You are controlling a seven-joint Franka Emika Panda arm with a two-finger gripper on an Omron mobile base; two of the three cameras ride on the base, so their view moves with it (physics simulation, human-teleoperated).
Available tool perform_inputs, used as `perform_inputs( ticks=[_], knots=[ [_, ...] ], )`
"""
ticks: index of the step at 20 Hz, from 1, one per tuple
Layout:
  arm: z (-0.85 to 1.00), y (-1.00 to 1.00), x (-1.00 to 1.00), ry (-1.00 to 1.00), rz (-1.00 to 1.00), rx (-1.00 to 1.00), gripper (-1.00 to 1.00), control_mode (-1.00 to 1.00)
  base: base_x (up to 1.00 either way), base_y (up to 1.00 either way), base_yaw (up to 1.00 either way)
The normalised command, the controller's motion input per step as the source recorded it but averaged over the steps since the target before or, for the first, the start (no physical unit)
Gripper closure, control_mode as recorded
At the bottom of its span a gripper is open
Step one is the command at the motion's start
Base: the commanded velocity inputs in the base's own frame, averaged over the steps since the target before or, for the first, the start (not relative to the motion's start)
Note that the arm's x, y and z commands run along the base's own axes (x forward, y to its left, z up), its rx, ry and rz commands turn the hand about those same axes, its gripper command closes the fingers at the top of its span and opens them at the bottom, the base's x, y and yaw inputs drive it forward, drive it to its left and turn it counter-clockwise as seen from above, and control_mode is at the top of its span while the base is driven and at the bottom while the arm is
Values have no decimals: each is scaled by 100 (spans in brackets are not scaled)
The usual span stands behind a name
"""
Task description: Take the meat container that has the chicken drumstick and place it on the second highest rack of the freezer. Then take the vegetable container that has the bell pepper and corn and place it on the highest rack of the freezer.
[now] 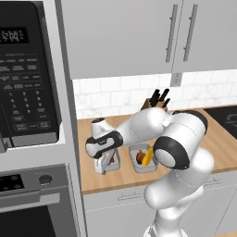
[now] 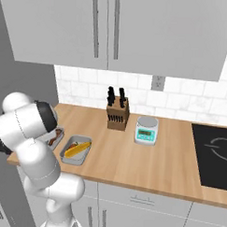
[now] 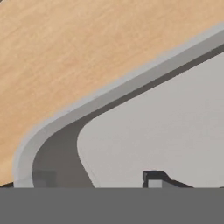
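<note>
1. Looming closest in the left base view, my arm (image 1: 178, 152) is bending down over the bench (image 1: 217, 152), its hand reaching to the left tray (image 1: 109, 162).
2. I am seeing the gripper (image 1: 103, 163) lowered at that tray, near the bench's front-left corner; whether it is released or clenched I cannot tell, since the hand is covering the fingers.
3. In the hand view, one fingertip (image 3: 153, 178) is showing over the tray's pale floor (image 3: 166, 131), just inside its rounded grey rim (image 3: 52, 127), with wood beyond it.
4. The drumstick (image 2: 53, 140) is lying in the left tray, a reddish-brown shape partly hidden by the arm in the right base view.
5. The right tray (image 2: 76, 150) is sitting just beside the left one, toward the bench's front edge, holding the corn (image 2: 78, 149) and the pepper (image 1: 140, 157).
6. Behind them, a knife block (image 2: 117, 113) is standing at the back wall, with a scale (image 2: 146, 130) just beside it and a cooktop (image 2: 214, 155) at the bench's right end.
</note>
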Motion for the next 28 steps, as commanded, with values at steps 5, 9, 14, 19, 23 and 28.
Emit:
perform_inputs(
  ticks=[5, 9, 14, 19, 23, 28],
  knots=[
    [-27, 0, 0, -13, 0, -2, -100, -100, 0, 0, 0],
    [-24, -8, 0, -11, 4, 0, -100, -100, 0, 0, 0],
    [-13, -18, 5, -1, 8, 0, -100, -100, 0, 0, 0],
    [-4, -8, 11, 0, 1, 0, -100, -100, 0, 0, 0],
    [-23, 0, 2, -1, 0, 0, -100, -100, 0, 0, 0],
    [-8, 0, 0, -3, 0, 0, -100, -100, 0, 0, 0]
  ],
)
